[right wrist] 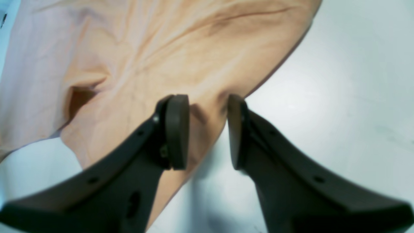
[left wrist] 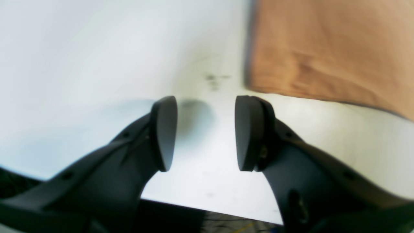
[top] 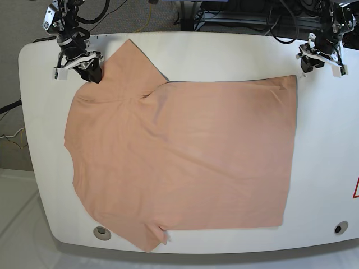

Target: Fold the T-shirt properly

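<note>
Soft, thin peach cotton T-shirt [top: 179, 157] lies limp; right gripper [right wrist: 207, 129] straddles its sleeve edge unclosed, left gripper [left wrist: 205, 132] open, empty beside hem corner.

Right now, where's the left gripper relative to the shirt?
In the base view the left gripper sits at the table's far right, beside the T-shirt's hem corner, jaws open over bare table, not on fabric.

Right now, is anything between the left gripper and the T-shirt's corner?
Nothing visible. The left gripper stands open over bare white table, with the T-shirt corner just ahead to one side.
</note>
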Tool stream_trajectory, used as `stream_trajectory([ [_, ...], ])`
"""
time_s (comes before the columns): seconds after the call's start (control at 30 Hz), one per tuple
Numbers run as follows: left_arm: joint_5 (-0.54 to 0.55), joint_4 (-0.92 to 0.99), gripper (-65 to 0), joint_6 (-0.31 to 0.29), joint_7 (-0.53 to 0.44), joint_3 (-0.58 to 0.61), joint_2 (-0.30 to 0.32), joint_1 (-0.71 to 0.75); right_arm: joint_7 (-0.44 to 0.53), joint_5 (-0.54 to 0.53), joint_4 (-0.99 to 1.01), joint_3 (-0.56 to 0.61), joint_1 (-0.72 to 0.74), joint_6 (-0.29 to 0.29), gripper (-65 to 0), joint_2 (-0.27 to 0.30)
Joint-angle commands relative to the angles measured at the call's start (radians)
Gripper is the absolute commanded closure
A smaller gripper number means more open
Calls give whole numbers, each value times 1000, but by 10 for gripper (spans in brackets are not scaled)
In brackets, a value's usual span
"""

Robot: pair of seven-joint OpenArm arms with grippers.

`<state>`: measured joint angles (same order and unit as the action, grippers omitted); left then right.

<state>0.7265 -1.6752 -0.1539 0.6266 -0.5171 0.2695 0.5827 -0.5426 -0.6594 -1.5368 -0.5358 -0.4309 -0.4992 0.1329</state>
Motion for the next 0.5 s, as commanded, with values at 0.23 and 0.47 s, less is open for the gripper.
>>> stream_trajectory([
  [0.23, 240, 126, -260, -7, 121, -170, 4, -67, -51, 36, -1, 4, -21, 13, -200, 3],
  [0.47, 300, 159, -261, -44, 141, -259, -18, -60, -51, 33, -5, 3, -19, 7, -202, 4],
])
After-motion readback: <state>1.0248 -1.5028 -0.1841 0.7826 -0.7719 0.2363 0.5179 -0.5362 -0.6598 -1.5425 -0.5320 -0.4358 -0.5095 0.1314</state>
